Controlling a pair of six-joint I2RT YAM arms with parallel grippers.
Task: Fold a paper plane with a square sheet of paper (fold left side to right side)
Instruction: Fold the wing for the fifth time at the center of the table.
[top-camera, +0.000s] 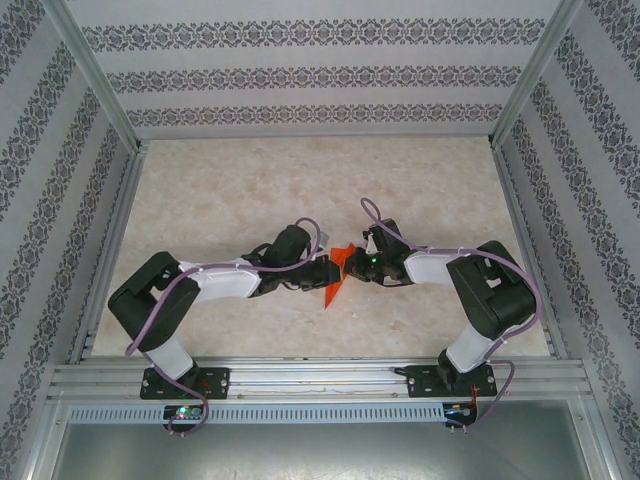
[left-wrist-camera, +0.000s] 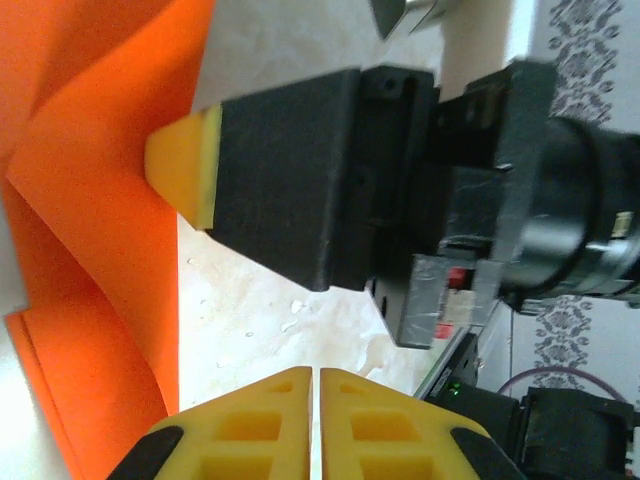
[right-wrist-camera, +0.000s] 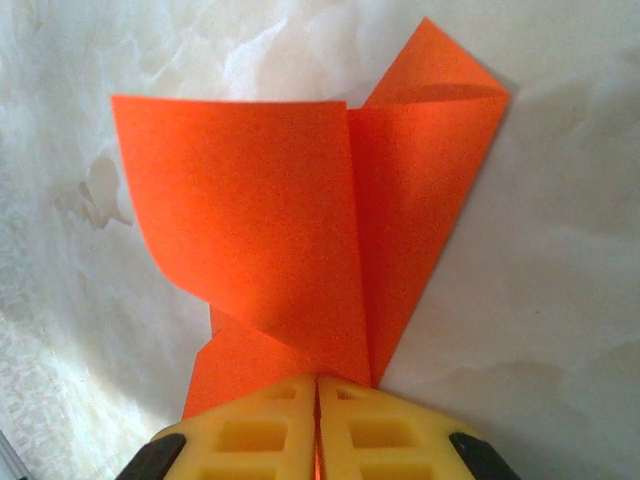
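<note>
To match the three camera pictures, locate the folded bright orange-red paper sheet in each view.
Top external: bright orange-red paper sheet at mid-picture.
Left wrist: along the left edge.
Right wrist: centre, spreading upward.
Shared landmark: pale marbled tabletop.

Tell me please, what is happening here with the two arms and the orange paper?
Two robot arms are working on an orange sheet of paper in the middle of the table. The right gripper is shut on the near edge of the sheet, which is partly folded, with one flap curling up. The left gripper is shut beside the paper, and no paper is visible between its fingers. The sheet is not yet a plane.
</note>
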